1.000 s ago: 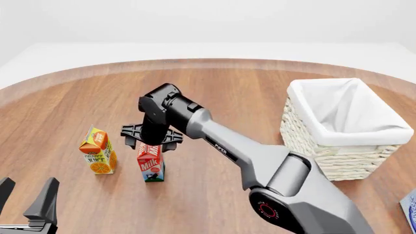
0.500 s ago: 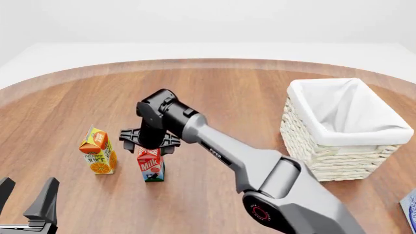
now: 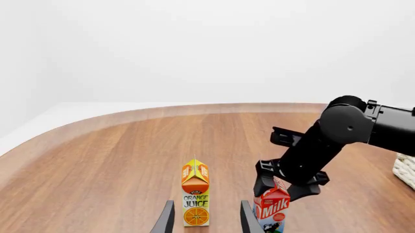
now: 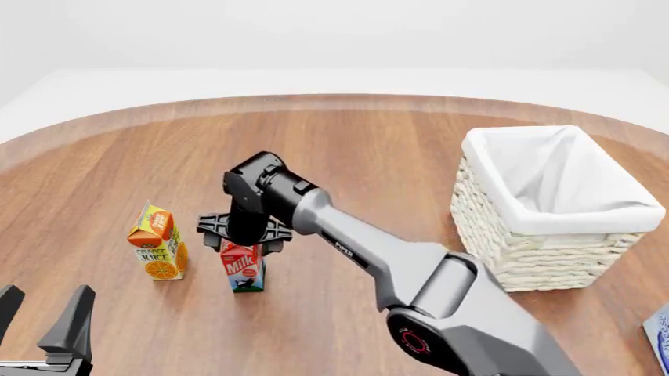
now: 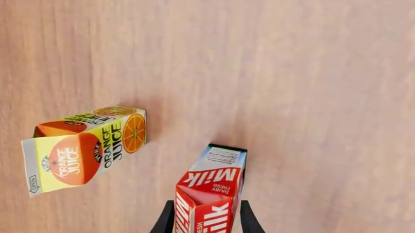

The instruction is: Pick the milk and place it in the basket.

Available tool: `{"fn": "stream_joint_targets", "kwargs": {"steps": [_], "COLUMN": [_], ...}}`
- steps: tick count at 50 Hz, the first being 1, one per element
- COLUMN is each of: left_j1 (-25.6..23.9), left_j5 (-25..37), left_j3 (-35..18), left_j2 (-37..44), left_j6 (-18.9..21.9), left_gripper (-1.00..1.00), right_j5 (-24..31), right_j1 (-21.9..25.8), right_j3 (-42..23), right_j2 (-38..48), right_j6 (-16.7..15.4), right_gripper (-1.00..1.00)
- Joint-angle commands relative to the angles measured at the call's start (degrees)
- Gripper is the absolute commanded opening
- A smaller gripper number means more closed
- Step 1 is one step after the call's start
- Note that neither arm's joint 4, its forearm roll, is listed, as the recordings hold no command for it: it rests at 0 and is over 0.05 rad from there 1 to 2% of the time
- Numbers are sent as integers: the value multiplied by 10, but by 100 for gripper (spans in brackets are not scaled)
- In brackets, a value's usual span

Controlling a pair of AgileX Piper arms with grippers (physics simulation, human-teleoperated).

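The milk [image 4: 244,271] stands upright on the wooden table, a red-topped carton with a blue and white base. My right gripper [image 4: 244,240] hangs straight over it, open, with one finger on each side of the carton's top. In the right wrist view the fingertips [image 5: 166,221] flank the milk [image 5: 211,191], apart from it. The basket [image 4: 544,254], whitish wicker with white lining, stands at the right. My left gripper [image 4: 42,317] is open and empty at the near left edge. The left wrist view shows the milk [image 3: 272,211] under the right gripper [image 3: 288,187].
An orange-yellow juice carton [image 4: 159,244] stands upright just left of the milk; it also shows in the right wrist view [image 5: 84,145] and the left wrist view [image 3: 195,201]. A blue and white object [image 4: 659,333] lies at the near right edge.
My right gripper has come down over the milk, so its fingers now straddle the carton's top. The milk, the juice and the left arm have not moved.
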Motion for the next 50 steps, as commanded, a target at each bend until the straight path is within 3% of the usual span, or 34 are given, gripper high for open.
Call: {"fn": "stream_joint_targets", "kwargs": {"steps": [1,31,32,41,50], "left_j1": [0,0,0,0,0], "left_j5": [0,0,0,0,0], "left_j3": [0,0,0,0,0], "left_j2": [0,0,0,0,0], "left_j6": [0,0,0,0,0], "left_gripper": [100,100,100,100,100], "right_j5": [6,3,1,-3,-41], "right_j1": [-2,-2,-3,-2,10], "right_j3": [-15,-27,-25,-12,72], "right_j2": [17,49,48,40,-23], "right_j6": [1,7,5,4,-3], "right_gripper": [100,100,-100,-100,-100]}}
